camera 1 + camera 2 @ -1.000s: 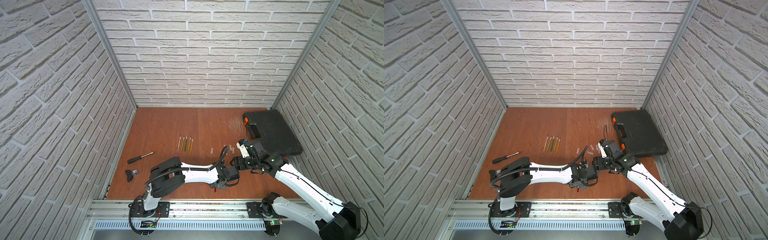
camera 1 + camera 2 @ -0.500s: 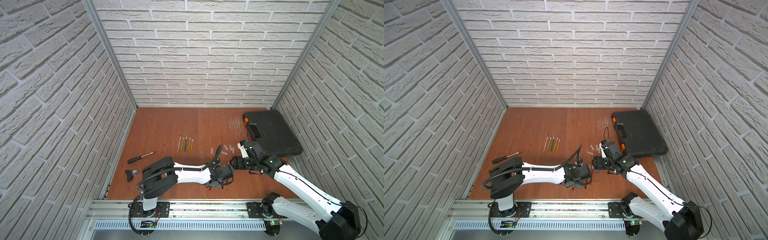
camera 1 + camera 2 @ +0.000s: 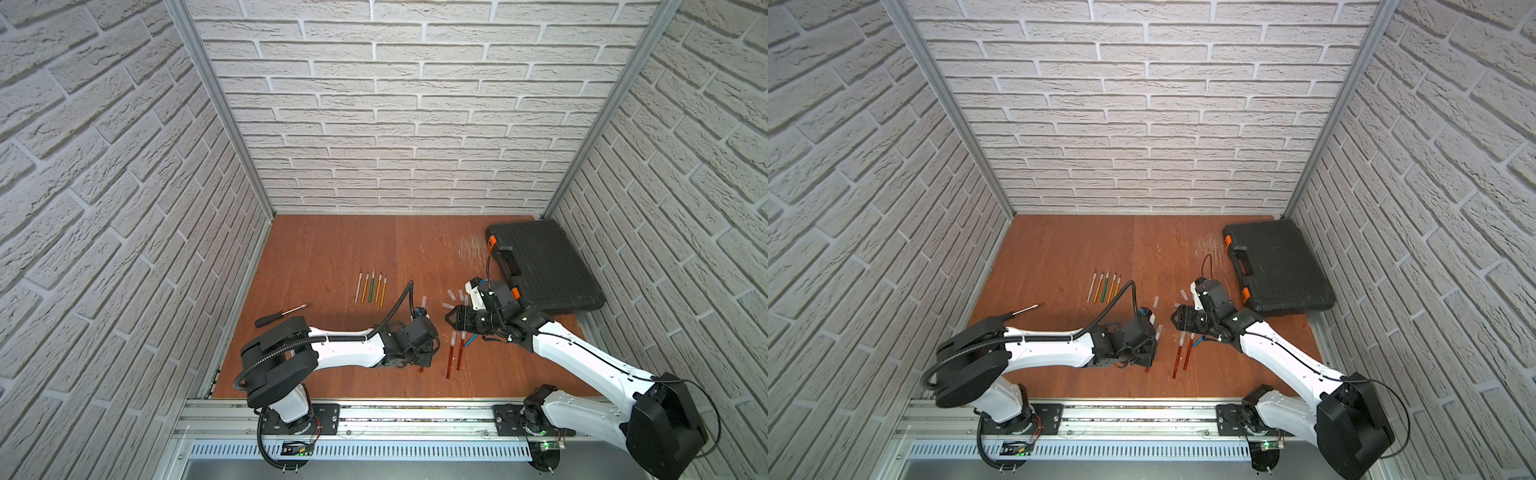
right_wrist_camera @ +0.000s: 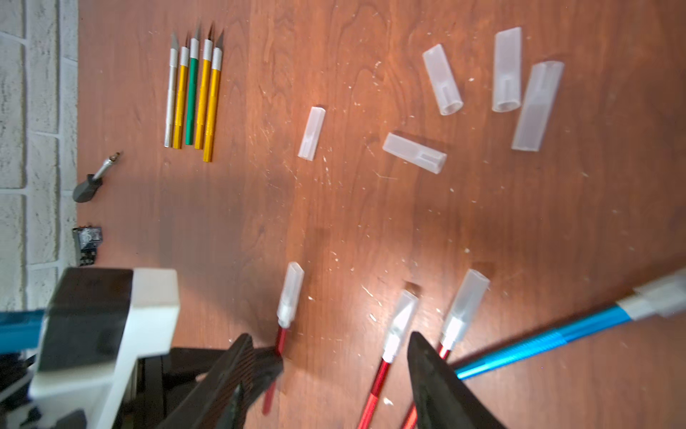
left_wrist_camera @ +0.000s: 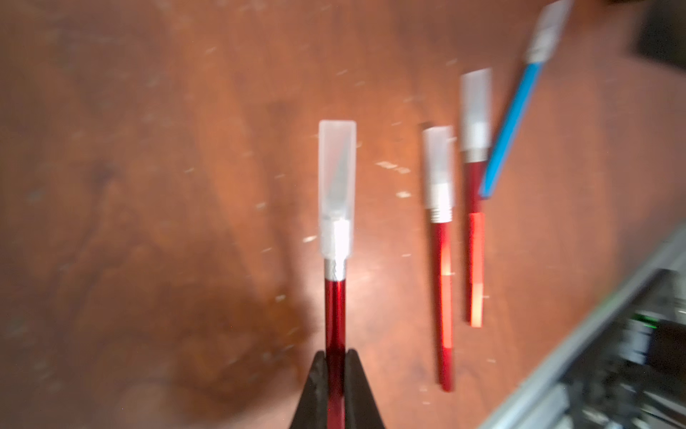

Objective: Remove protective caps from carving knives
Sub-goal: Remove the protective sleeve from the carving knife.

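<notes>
My left gripper (image 5: 335,358) is shut on the handle of a red carving knife (image 5: 335,315), and a translucent protective cap (image 5: 337,178) covers its blade. In both top views this gripper (image 3: 422,357) hovers low over the front of the table. My right gripper (image 4: 329,338) is open and holds nothing, just right of the held knife's cap (image 4: 291,293). Two capped red knives (image 4: 399,327) and a capped blue one (image 4: 549,341) lie under it. Several loose caps (image 4: 441,80) lie farther back. Several uncapped knives (image 3: 371,288) form a neat row.
A closed black tool case (image 3: 540,266) sits at the back right, close behind the right arm. A black-handled screwdriver (image 3: 282,316) and a small black part (image 4: 86,243) lie near the left wall. The metal rail (image 3: 395,415) borders the table's front edge.
The left gripper has shifted slightly back, the right one slightly left. The left one carries the red knife with it, and the right one's jaws have narrowed somewhat while staying open.
</notes>
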{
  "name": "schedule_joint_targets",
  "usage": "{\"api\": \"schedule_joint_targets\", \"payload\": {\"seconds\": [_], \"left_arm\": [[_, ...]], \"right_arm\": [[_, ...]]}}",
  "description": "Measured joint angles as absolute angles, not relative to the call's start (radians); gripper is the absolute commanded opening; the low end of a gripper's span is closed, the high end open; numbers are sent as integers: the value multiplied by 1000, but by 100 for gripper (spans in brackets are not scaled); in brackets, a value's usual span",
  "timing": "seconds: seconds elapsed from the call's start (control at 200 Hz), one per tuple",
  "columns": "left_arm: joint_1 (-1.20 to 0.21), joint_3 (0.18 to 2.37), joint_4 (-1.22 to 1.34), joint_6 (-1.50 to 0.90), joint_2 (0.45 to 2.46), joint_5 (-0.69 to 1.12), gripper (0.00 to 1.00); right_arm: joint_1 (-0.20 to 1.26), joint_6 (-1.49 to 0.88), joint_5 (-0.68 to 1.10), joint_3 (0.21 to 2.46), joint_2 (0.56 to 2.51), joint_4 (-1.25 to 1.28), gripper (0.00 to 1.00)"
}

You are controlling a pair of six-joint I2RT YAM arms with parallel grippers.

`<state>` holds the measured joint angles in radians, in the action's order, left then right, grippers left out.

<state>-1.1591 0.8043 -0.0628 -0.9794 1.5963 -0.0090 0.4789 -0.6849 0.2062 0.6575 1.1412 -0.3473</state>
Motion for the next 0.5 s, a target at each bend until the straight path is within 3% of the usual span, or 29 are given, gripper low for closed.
{"api": "schedule_joint_targets", "payload": {"seconds": [0.335, 0.5], "left_arm": [[-1159, 740, 195, -989, 1593, 50, 5], [-1159, 738, 275, -992, 1593, 67, 6]], "right_arm": [[479, -726, 254, 657, 1200, -231, 66], [480, -733, 265, 657, 1234, -195, 59]]}}
